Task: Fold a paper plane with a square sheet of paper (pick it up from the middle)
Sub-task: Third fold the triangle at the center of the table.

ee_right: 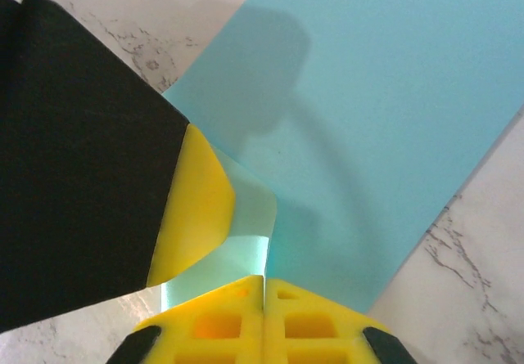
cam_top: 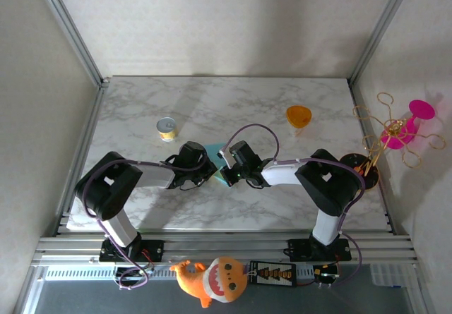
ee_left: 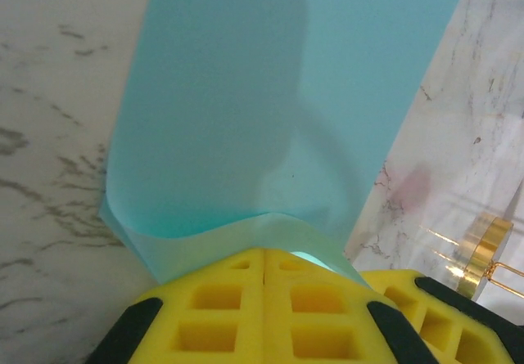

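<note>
Pinching the thin teal-blue square sheet of paper (ee_left: 278, 94) at bottom centre with left gripper (ee_left: 264, 259) and right gripper (ee_right: 264, 282) clamped shut, lift evenly without tugging.

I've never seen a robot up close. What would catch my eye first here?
The teal-blue square sheet of paper in the middle of the marble table stands out, pinched by the left gripper and right gripper, whose bright yellow fingertips are shut on it. Behind it stand a small yellow can to the left and an orange cup to the right.
</note>
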Controlling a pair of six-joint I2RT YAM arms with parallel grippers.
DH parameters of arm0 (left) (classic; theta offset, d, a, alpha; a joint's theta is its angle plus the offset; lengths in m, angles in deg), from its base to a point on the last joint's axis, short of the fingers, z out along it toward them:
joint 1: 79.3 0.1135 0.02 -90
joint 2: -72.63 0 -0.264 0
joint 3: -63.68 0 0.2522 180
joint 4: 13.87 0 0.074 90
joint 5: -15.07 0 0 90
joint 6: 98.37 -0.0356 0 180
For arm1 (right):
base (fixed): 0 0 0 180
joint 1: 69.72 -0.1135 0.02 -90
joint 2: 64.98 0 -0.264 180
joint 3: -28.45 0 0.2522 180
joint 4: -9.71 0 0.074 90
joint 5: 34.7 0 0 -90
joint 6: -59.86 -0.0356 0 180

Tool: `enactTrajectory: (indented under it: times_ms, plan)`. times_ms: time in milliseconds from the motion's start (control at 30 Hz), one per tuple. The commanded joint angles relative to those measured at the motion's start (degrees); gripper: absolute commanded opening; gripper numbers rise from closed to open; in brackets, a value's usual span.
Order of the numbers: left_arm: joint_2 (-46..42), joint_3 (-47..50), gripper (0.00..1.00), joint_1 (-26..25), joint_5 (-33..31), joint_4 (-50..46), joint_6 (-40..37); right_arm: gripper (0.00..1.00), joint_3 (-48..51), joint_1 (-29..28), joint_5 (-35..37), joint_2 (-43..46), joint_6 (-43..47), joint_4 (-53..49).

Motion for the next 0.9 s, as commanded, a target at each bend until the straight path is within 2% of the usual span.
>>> enactTrajectory:
  times_ms: [0, 233, 467, 867]
  plan:
    - [1.3, -0.3, 0.04, 0.0, 0.0, -0.4, -0.7, 0.05, -0.1, 0.3, 0.7, -2.1, -0.1, -4.2]
    - [0.7, -1.1, 0.06, 0.1, 0.5, -1.1, -1.7, 0.03, -0.1, 0.3, 1.1, -2.0, -0.2, -4.3]
    - [-4.1, -2.0, 0.11, 0.8, -1.3, -5.3, -4.3, 0.03, -0.1, 0.3, 1.4, -2.2, -0.3, -4.4]
    - [-1.1, -2.4, 0.07, 1.6, -0.7, -4.9, -4.9, 0.04, -0.4, 0.3, 0.8, -2.6, -0.4, -4.5]
